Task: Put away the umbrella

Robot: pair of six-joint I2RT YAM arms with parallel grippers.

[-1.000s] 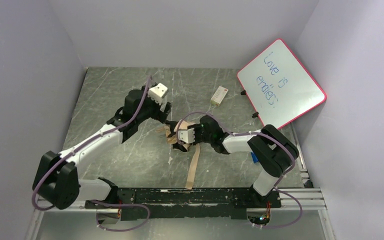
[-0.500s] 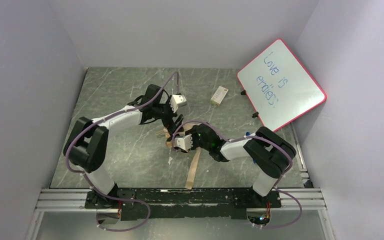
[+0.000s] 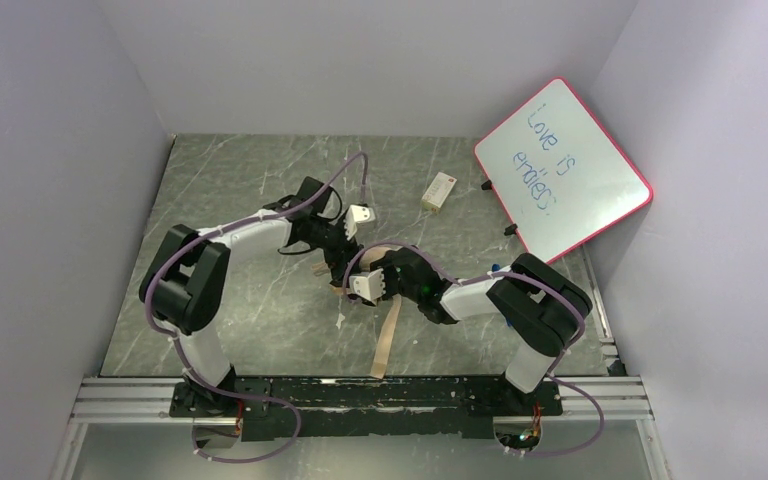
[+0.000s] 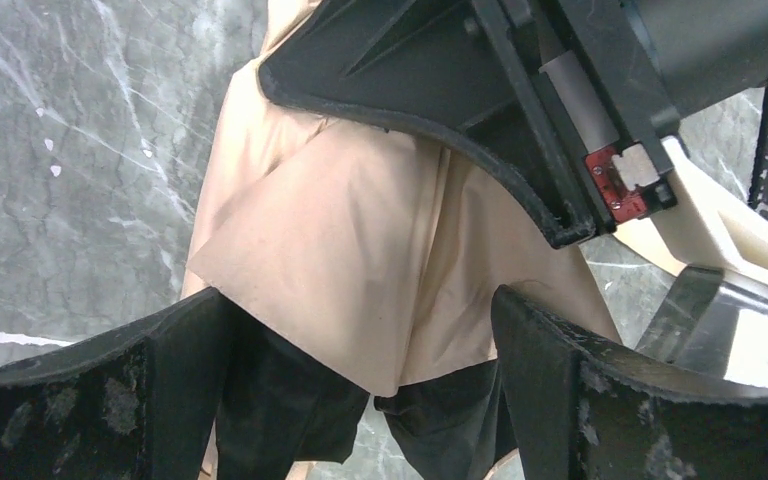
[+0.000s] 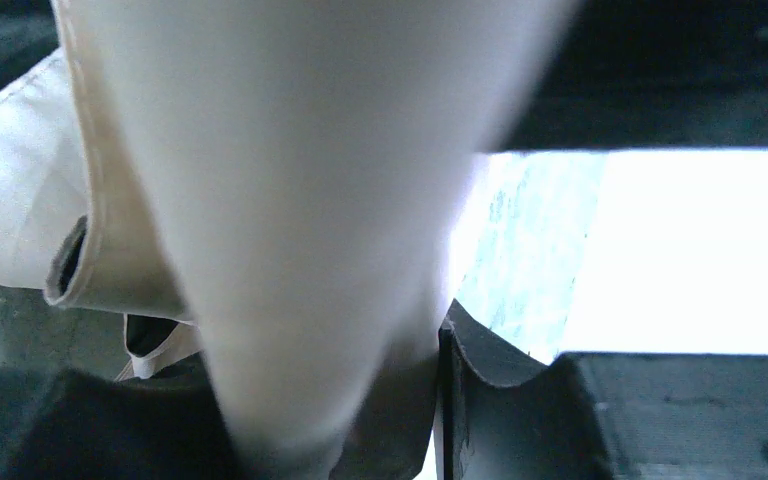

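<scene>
Left end effector point(image 4: 358, 330), spread wide over the umbrella point(image 4: 340, 220), may snag loose fabric or bump the right end effector point(image 5: 310, 400), clenched on a fold, just beside it.

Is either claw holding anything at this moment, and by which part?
The right claw grips the umbrella by a fold of its tan cloth. The left claw is open, one finger on each side of the cloth, gripping nothing.

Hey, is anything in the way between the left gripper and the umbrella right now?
Nothing visible. The left gripper has open fingers straddling the tan fabric of the umbrella; the right gripper grips it just beyond.
</scene>
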